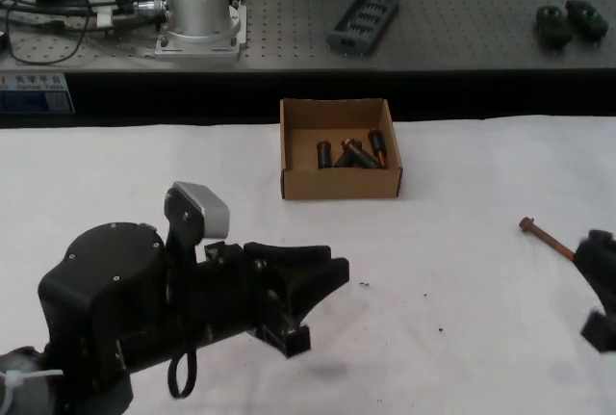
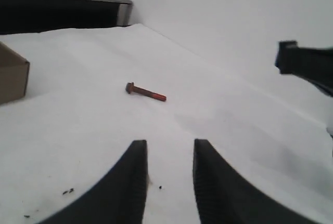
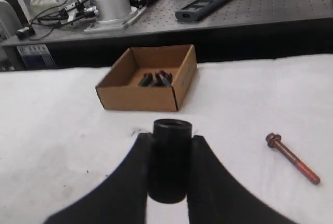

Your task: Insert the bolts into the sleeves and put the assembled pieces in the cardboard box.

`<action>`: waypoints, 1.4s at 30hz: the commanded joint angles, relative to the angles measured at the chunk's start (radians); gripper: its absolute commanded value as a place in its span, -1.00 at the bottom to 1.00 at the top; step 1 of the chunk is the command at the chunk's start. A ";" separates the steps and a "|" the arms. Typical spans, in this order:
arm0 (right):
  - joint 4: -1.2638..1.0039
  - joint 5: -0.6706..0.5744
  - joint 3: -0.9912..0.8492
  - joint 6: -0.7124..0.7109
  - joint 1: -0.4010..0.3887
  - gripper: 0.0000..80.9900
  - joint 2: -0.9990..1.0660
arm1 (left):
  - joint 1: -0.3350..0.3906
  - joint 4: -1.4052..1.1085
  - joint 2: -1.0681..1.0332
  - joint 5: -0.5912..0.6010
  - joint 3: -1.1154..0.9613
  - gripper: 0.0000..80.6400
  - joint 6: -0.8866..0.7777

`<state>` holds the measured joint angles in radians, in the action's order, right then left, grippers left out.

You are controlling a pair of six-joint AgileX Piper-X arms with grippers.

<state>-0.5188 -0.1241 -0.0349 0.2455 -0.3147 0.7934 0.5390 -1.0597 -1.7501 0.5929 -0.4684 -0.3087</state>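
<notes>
A copper-coloured bolt [image 1: 546,236] lies on the white cloth at the right, also seen as the bolt [image 3: 291,157] beside my right gripper [image 3: 170,141]. That gripper is shut on a black sleeve [image 3: 170,161], held upright between its fingers. In the high view my right gripper [image 1: 602,290] sits at the right edge, just past the bolt. My left gripper [image 2: 169,151] is open with nothing between its fingers and faces the bolt [image 2: 145,92] from a distance. The cardboard box [image 1: 337,184] stands at the cloth's far middle and holds several assembled pieces [image 1: 351,153].
Beyond the cloth runs a perforated metal bench with a silver post [image 1: 197,1], cables, a dark tray [image 1: 364,18] and two green-black parts [image 1: 571,22]. My left arm's bulky body [image 1: 125,309] fills the lower left. Small dark specks [image 1: 364,286] dot the cloth.
</notes>
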 commanded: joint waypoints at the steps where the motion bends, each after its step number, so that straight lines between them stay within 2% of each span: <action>1: -0.364 0.044 0.035 0.030 -0.003 -0.82 -0.014 | 0.005 0.017 0.011 -0.100 -0.051 -0.55 -0.268; 3: -0.372 0.008 0.035 0.030 -0.003 -0.82 -0.014 | 0.005 0.105 0.011 -0.075 -0.089 -0.73 -0.344; 6: -0.400 -0.016 0.035 0.030 -0.003 -0.82 -0.014 | 0.022 0.319 0.014 -0.034 -0.178 -0.95 -0.304; 9: -0.427 -0.057 0.035 0.060 -0.003 -0.82 -0.023 | 0.057 0.580 0.014 -0.086 -0.278 -0.97 -0.094; 15: -0.439 -0.150 0.035 0.112 -0.003 -0.82 -0.089 | 0.143 0.999 0.014 -0.343 -0.517 -0.96 0.298; 20: -0.439 -0.261 0.035 0.123 -0.003 -0.82 -0.190 | 0.151 1.027 0.011 -0.342 -0.660 -0.93 0.379; 23: -0.439 -0.330 0.035 0.158 -0.003 -0.82 -0.273 | 0.148 1.060 -0.004 -0.342 -0.734 -0.93 0.493; 29: -0.433 -0.447 0.035 0.217 -0.003 -0.82 -0.424 | 0.151 1.187 -0.088 -0.280 -0.834 -0.98 0.865; 32: -0.391 -0.452 0.035 0.218 -0.003 -0.82 -0.463 | 0.159 1.188 -0.134 -0.280 -0.854 -0.98 0.996; 35: -0.362 -0.447 0.035 0.218 -0.003 -0.82 -0.467 | 0.172 1.199 -0.194 -0.335 -0.904 -0.98 1.063; 42: -0.354 -0.424 0.035 0.218 -0.003 -0.82 -0.467 | 0.247 1.461 -0.370 -0.449 -1.203 -0.98 1.271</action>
<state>-0.8741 -0.5572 0.0103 0.4585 -0.3147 0.3340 0.7570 0.3385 -2.0842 0.1768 -1.5836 0.8900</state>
